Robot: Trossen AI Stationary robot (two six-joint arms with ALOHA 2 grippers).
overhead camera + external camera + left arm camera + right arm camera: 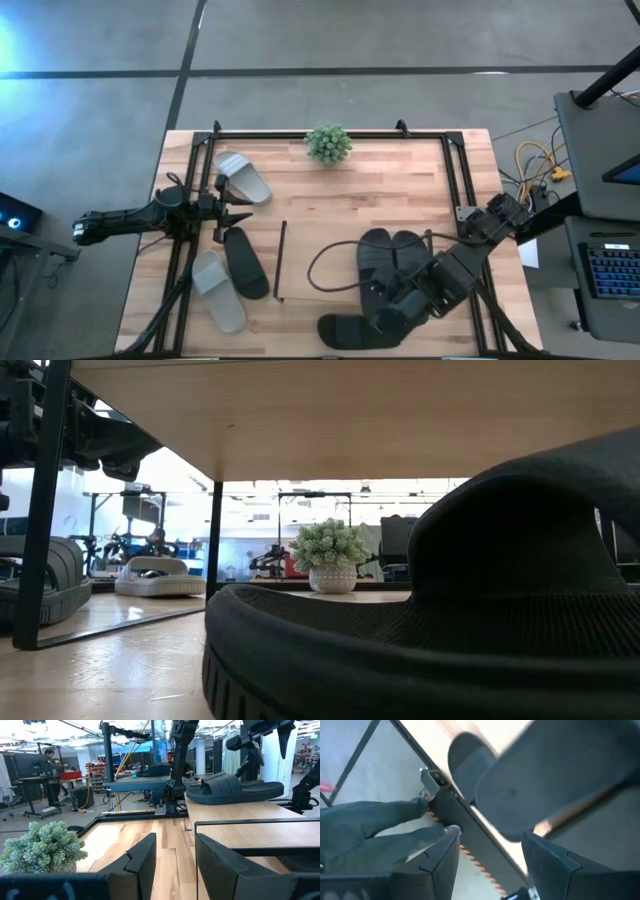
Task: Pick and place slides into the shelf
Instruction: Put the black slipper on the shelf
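At the near edge of the table (330,215), the right gripper (385,318) is held well above a black slide (345,330) lying on its side-to-side axis at the front right. In the right wrist view its two fingers (442,857) stand spread, with a dark slide (555,775) filling the space beyond them; whether the pads touch it cannot be told. Just behind that gripper, two more black slides (390,255) lie side by side on the shelf (340,255), whose light wood top reads as one with the table and whose thin dark rail (281,260) marks its left end.

Left of the rail, a black slide (246,262) and a light grey slide (218,290) rest touching each other, both angled toward the front right. The left gripper (232,212) hovers just behind them, above bare wood, fingers spread with nothing between them, as the left wrist view confirms (175,865).

Farther back on the left, a second light grey slide (242,177) lies near the black tube frame (310,133). A small potted plant (328,143) stands at the far edge, centre.
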